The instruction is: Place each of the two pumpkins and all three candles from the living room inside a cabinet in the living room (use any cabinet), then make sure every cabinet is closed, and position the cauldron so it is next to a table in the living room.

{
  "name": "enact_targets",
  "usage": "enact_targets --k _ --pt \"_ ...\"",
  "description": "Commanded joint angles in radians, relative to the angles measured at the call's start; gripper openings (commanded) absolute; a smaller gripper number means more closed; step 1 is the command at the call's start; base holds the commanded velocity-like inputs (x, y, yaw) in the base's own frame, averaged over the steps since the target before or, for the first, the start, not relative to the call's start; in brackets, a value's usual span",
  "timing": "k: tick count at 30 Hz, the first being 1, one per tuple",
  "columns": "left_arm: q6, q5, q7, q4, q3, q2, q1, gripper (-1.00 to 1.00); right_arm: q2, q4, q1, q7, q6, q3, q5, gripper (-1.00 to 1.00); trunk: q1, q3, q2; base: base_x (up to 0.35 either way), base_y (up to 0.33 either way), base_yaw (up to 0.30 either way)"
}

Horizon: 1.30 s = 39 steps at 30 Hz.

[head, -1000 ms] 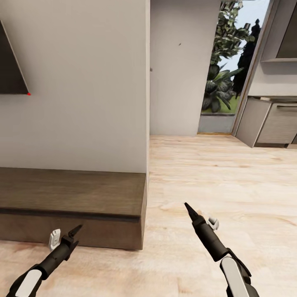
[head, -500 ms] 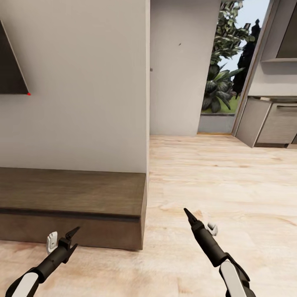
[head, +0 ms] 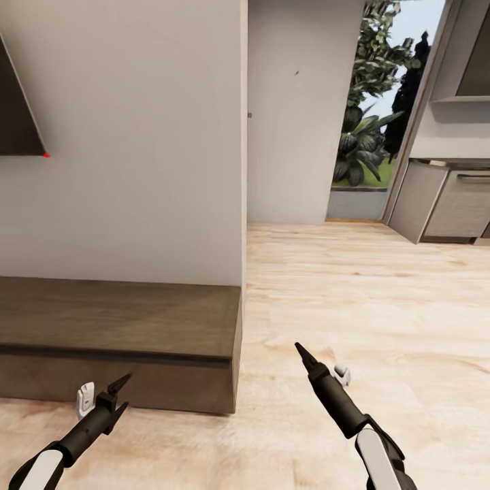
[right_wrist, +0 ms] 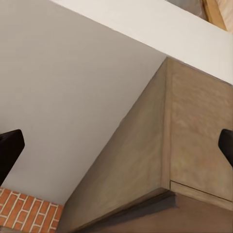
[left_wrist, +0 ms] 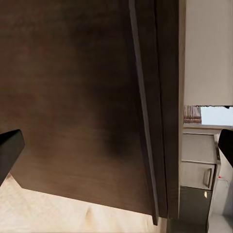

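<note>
Head view is showing the robot facing the closed cabinet (head: 116, 333) with both grippers, left (head: 102, 400) and right (head: 320, 371), spread open and carrying nothing, so storing and closing are looking undone.

A pale wood-plank floor (head: 354, 299) runs from the foreground back to the doorway. The long, low, dark brown cabinet (head: 116, 320) stands directly on it against the white wall, its top bare and its front shut.
</note>
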Motion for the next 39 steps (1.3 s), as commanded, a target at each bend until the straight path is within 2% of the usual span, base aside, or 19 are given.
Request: enact_targets --k 1,22,32,39 --pt "0.000 0.000 0.000 0.000 0.000 0.000 0.000 1.00 0.000 0.000 0.000 0.000 0.000 0.000 0.000 1.00 0.000 0.000 0.000 0.167 0.000 0.000" --pt "0.000 -0.001 0.001 0.000 0.000 0.000 0.000 1.00 0.001 0.000 0.000 0.000 -0.001 0.014 0.001 1.00 0.000 0.000 0.000 0.119 0.000 0.000" --pt "0.001 0.000 -0.002 0.000 0.001 0.000 0.000 1.00 0.001 0.000 0.000 0.000 -0.002 0.031 0.001 1.00 0.000 0.000 0.000 0.025 0.000 0.000" --pt "0.018 0.000 -0.043 0.001 0.014 0.001 0.000 1.00 0.001 0.000 0.000 0.000 -0.002 0.032 0.001 1.00 0.000 0.000 0.000 0.000 0.000 0.000"
